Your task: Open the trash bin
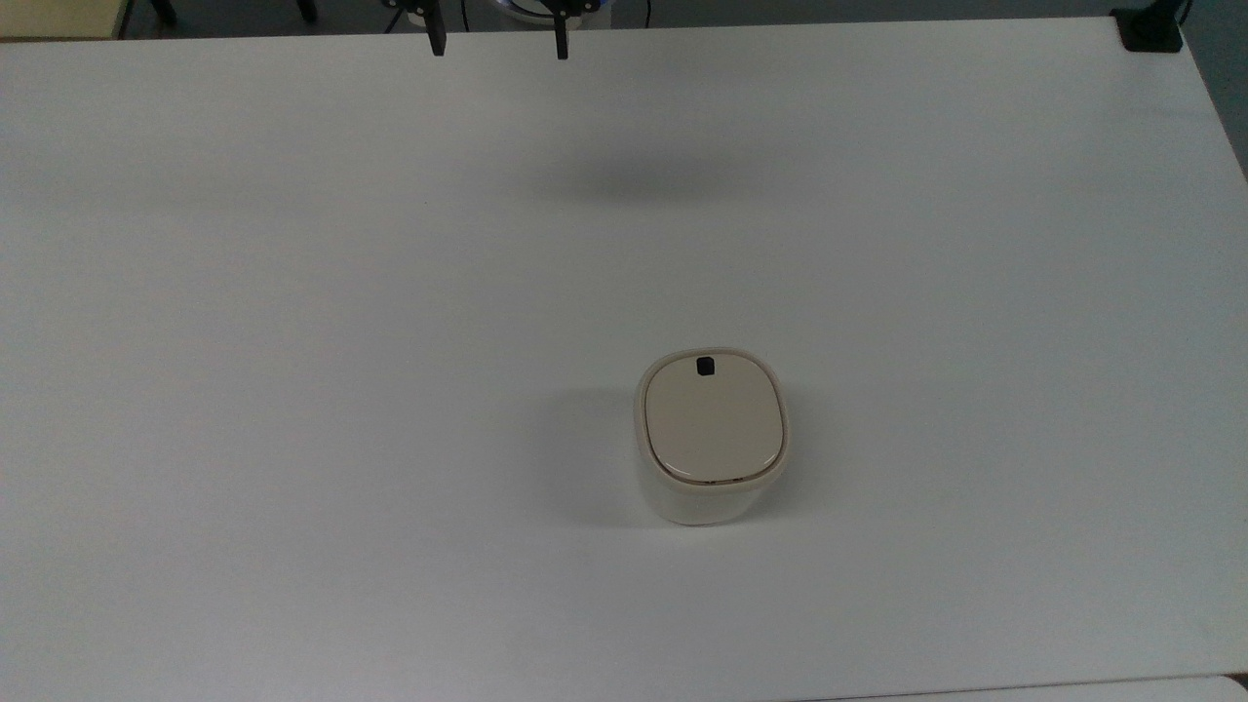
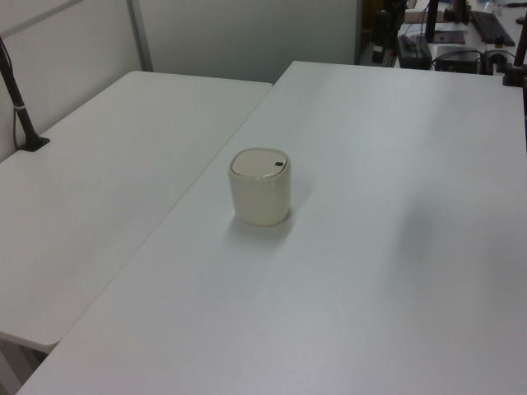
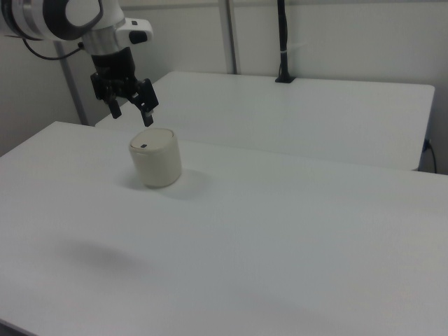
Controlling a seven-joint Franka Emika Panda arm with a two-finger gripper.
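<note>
In the top view the claw (image 1: 497, 44) is cut off by the upper edge above the trash bin (image 1: 711, 436): two dark fingertips (image 1: 437, 41) show, the body above them lost. In the right view the arm (image 3: 63, 17) beyond the bin runs out past the top-left corner. In the left view the bin's black button (image 2: 279, 164) is small but visible.

A broad white rectangular table (image 1: 292, 390) with a smooth matte top spans the top view. A second white table (image 2: 107, 206) adjoins it on the left view's left. A black pole on a clamp base (image 3: 282, 42) stands at that table's far edge in the right view. Pale partition walls (image 2: 247, 37) rise behind.
</note>
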